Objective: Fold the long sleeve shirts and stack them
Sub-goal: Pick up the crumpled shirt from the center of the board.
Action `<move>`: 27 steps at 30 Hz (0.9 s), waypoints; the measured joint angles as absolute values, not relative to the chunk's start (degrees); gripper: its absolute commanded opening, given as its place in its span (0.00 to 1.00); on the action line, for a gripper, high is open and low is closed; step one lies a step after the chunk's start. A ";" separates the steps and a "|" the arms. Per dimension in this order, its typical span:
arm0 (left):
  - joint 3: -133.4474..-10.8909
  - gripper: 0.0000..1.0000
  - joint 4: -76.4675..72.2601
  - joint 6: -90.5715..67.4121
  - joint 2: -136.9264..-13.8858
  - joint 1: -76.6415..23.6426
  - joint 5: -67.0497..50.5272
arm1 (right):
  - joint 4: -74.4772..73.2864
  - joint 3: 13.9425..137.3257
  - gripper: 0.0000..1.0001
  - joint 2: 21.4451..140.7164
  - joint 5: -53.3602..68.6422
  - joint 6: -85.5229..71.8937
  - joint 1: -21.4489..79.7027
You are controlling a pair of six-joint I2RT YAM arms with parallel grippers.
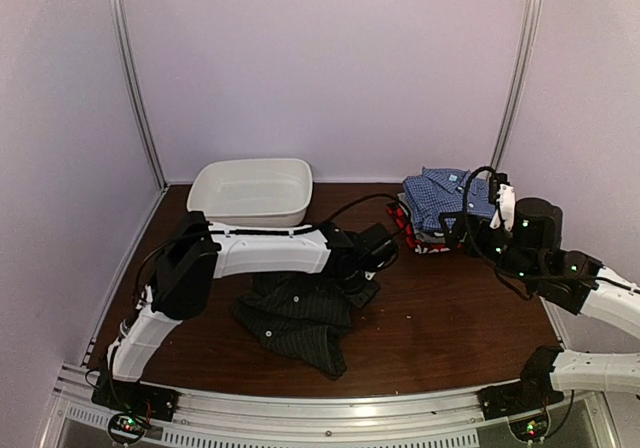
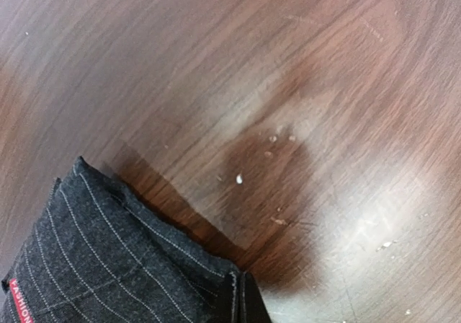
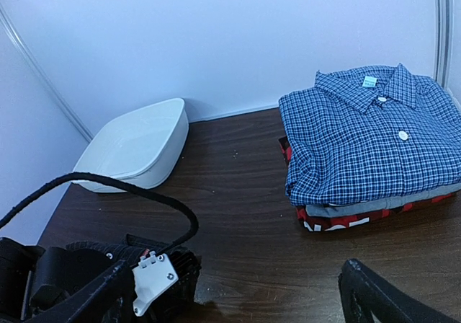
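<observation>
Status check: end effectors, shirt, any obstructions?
Left end effector shut on edge of black pinstripe shirt, crumpled mid-table. Right end effector open, empty, near folded stack. White tub at back, nothing blocking.

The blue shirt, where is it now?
In the top view, the blue shirt lies folded on top of the pile at the back right of the table, to the right of the tub.

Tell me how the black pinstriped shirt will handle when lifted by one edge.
Likely floppy: the black shirt lies crumpled in soft folds, so it should drape from the left gripper. Probably light, since the cloth looks thin. Its loose end may drag across the table.
</observation>
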State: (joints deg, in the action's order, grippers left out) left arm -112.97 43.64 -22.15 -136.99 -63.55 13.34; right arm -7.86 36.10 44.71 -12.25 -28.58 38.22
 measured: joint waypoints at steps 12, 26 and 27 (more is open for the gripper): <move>-118.41 0.00 44.58 -23.55 -130.47 -63.53 8.45 | -6.44 36.10 1.00 44.71 -11.75 -28.69 38.22; -97.78 0.00 28.38 -35.35 -98.54 -50.76 4.86 | -4.67 35.94 1.00 45.65 -9.96 -28.69 38.22; -94.70 0.00 27.16 -36.16 -98.17 -48.27 3.81 | -4.49 35.92 1.00 45.84 -9.76 -28.69 38.22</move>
